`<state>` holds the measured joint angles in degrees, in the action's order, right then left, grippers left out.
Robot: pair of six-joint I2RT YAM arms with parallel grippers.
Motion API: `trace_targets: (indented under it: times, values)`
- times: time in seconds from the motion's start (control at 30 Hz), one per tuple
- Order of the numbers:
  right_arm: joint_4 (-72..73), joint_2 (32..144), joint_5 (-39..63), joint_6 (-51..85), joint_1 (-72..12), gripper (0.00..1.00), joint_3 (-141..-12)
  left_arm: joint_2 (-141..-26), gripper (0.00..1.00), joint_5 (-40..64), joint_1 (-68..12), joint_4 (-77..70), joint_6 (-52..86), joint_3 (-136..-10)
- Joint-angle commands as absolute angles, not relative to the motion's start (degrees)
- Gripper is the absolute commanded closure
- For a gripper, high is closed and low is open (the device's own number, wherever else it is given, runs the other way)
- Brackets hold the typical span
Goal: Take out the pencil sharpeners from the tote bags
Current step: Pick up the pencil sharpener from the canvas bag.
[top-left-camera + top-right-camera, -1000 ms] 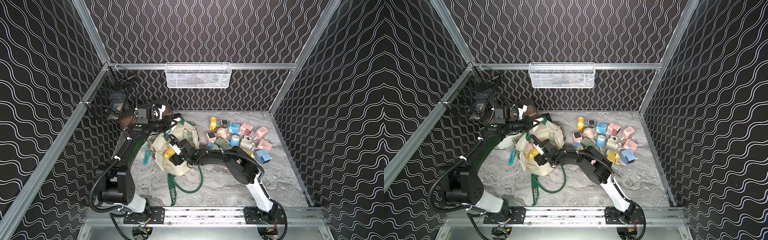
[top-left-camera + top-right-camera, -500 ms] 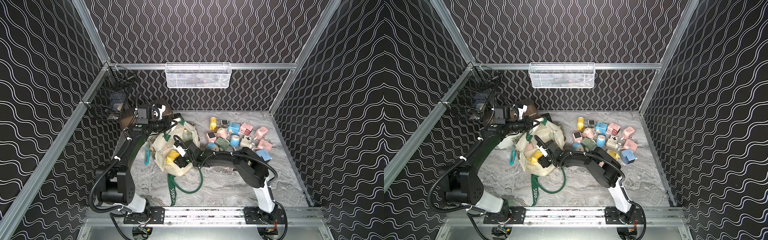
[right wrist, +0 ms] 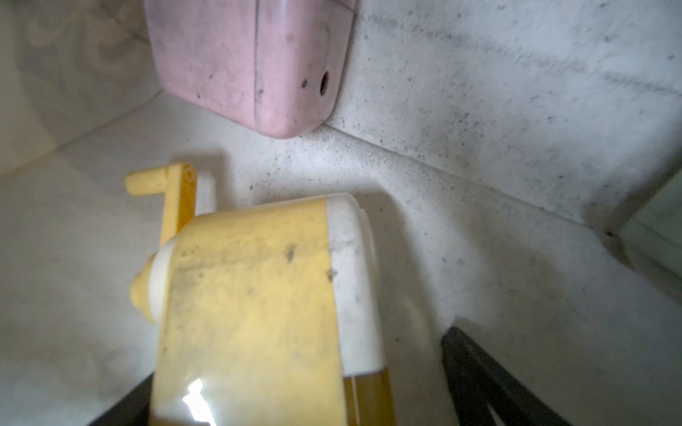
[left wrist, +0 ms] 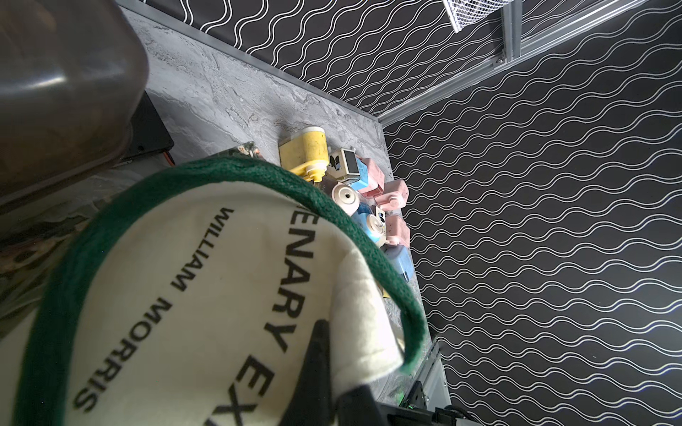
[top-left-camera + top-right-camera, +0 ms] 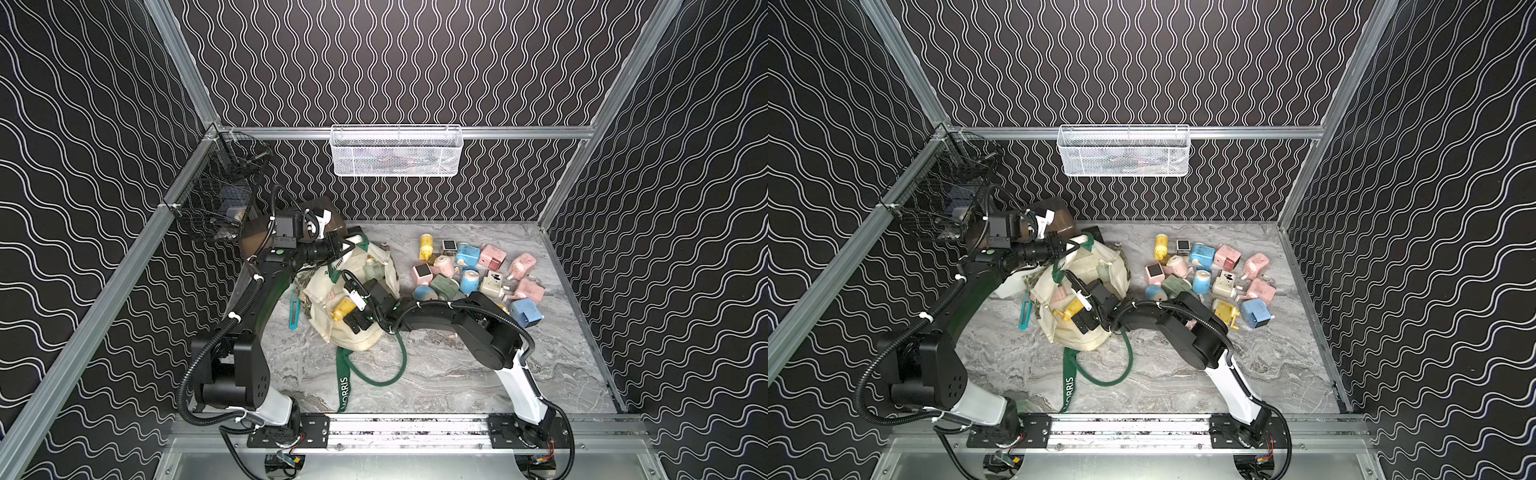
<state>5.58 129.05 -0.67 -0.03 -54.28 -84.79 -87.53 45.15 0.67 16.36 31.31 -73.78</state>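
Yellow sharpener [image 3: 258, 295] in bag [image 5: 357, 336], I judge light, stiff, slick | grab flat sides, not crank [image 3: 177, 199] | right gripper [image 5: 354, 312] spread around it | left gripper [image 5: 337, 248] clenched on bag rim, 11 o'clock

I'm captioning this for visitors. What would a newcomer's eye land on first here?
The heap of pastel pencil sharpeners at the far right of the marble table stands out. Next, the cream tote bag mid-table: the left gripper pinches its rim while the open right gripper straddles a yellow sharpener inside.
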Motion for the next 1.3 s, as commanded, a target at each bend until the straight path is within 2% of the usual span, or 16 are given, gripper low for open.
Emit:
trace_targets:
  times: [0.0,0.13,0.47,0.83,1.27]
  values:
    - [1.5,131.0,2.7,-1.2,-54.2,0.08,-86.0,-87.4,1.00,46.3,0.7,15.5,30.7,-74.2]
    - [3.7,130.4,2.6,-0.3,-54.2,0.19,-85.2,-87.5,1.00,46.3,0.7,15.6,30.7,-74.3]
    - [7.6,120.1,4.2,0.8,-54.3,0.35,-76.5,-87.1,1.00,46.3,0.7,15.6,30.7,-74.0]
    - [8.6,112.2,5.1,2.9,-54.4,0.48,-70.5,-86.9,1.00,46.2,0.7,15.7,30.7,-73.9]
    - [5.6,101.5,5.1,7.0,-54.6,0.53,-66.5,-87.0,1.00,45.7,0.7,16.0,30.5,-74.0]
